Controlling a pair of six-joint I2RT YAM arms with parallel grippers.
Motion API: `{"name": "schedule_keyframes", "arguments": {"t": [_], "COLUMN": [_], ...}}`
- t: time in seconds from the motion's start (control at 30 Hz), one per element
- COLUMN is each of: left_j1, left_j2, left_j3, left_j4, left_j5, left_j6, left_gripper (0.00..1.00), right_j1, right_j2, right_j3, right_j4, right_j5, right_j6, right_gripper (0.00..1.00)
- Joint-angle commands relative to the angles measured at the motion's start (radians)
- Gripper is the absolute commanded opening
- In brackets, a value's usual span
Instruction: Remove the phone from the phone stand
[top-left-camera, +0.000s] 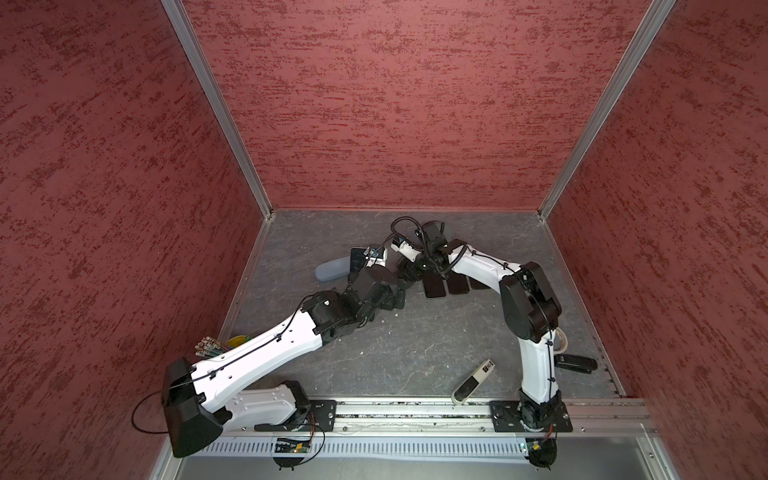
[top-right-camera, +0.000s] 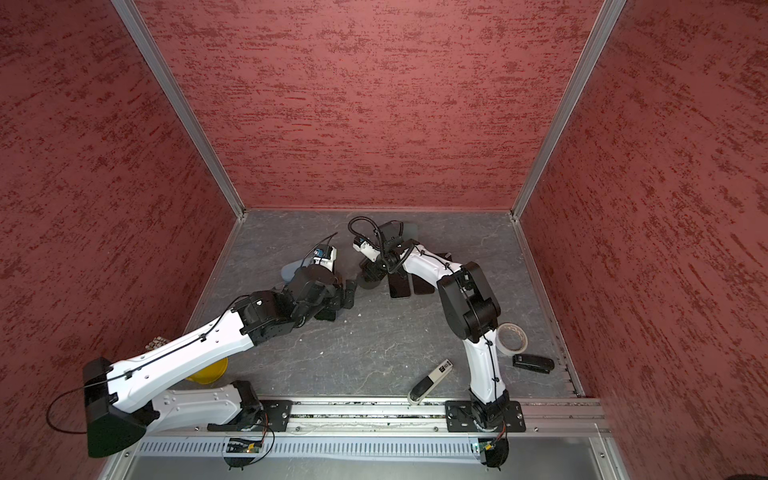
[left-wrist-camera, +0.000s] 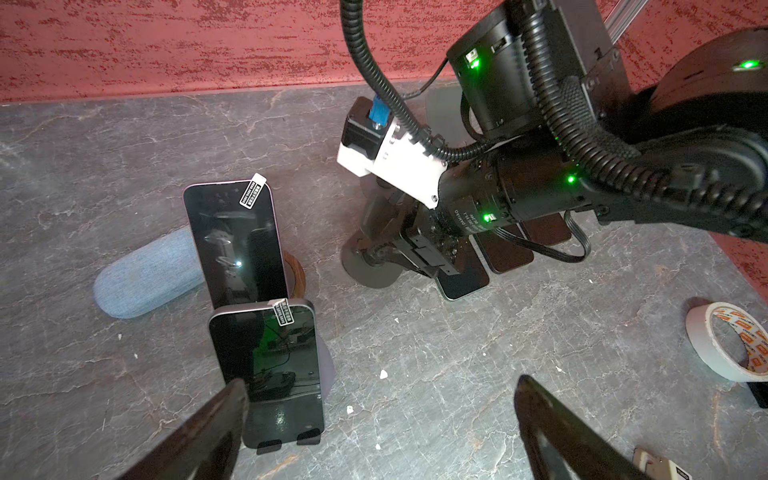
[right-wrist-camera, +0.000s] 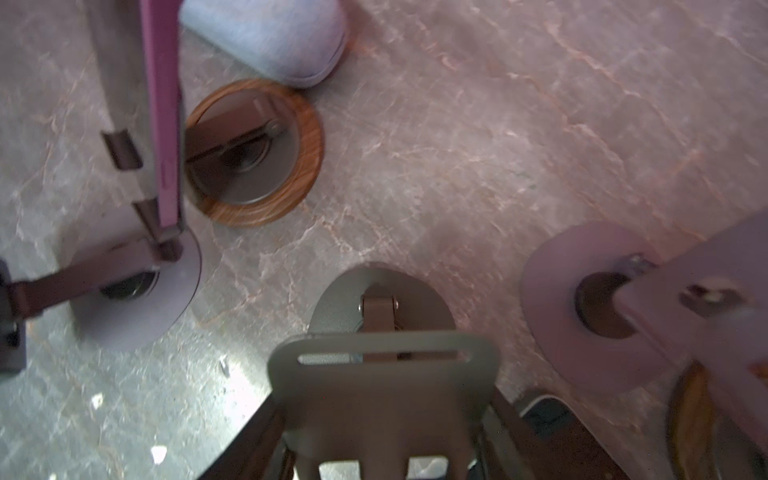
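The fingers (left-wrist-camera: 208, 436) of the left gripper (left-wrist-camera: 381, 384) stand wide apart and hold nothing. They are positioned over the table (left-wrist-camera: 457, 395), just in front of the near phone (left-wrist-camera: 268, 357). One finger overlaps its lower corner in the left wrist view, and contact cannot be confirmed. The near phone leans, screen outward, in a purple phone stand (left-wrist-camera: 269, 446). Directly behind it, the far phone (left-wrist-camera: 232, 245) leans in a stand with a wood-ringed base (left-wrist-camera: 298, 270). A blue-grey fabric case (left-wrist-camera: 145, 278) lies on the table beside the far phone.

The fingers (right-wrist-camera: 245, 444) of the right gripper (right-wrist-camera: 384, 399) are closed in against the two side edges of the back plate of an empty phone stand (right-wrist-camera: 436, 374). The table shows through the plate's cut-outs. Beside this stand's round base, a row of three phones (top-left-camera: 457, 284) lies flat on the table, partly under the right arm. A roll of white tape (left-wrist-camera: 702, 349) lies well apart from the phones.
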Motion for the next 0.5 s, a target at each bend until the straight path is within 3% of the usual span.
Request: {"name": "schedule_keyframes", "arguments": {"t": [0.0, 0.17, 0.47], "left_j1": [0.011, 0.022, 0.052], "left_j2": [-0.021, -0.036, -0.085], "left_j3": [-0.014, -0.032, -0.070], "left_j4": [0.015, 0.022, 0.028], "left_j5": [-0.007, -0.002, 0.018], "left_j6": [-0.004, -0.001, 0.001], "left_gripper": [1.00, 1.00, 0.99], "right_j1": [0.000, 0.005, 0.042], "right_j2": [-0.012, 0.016, 0.065], "right_j3": [0.029, 0.062, 0.158], "right_j4": [0.061, 0.083, 0.078], "right_j5": [0.075, 0.093, 0.165], "right_j6": [0.142, 0.251, 0.314], "right_gripper": [0.47, 0.47, 0.48]}}
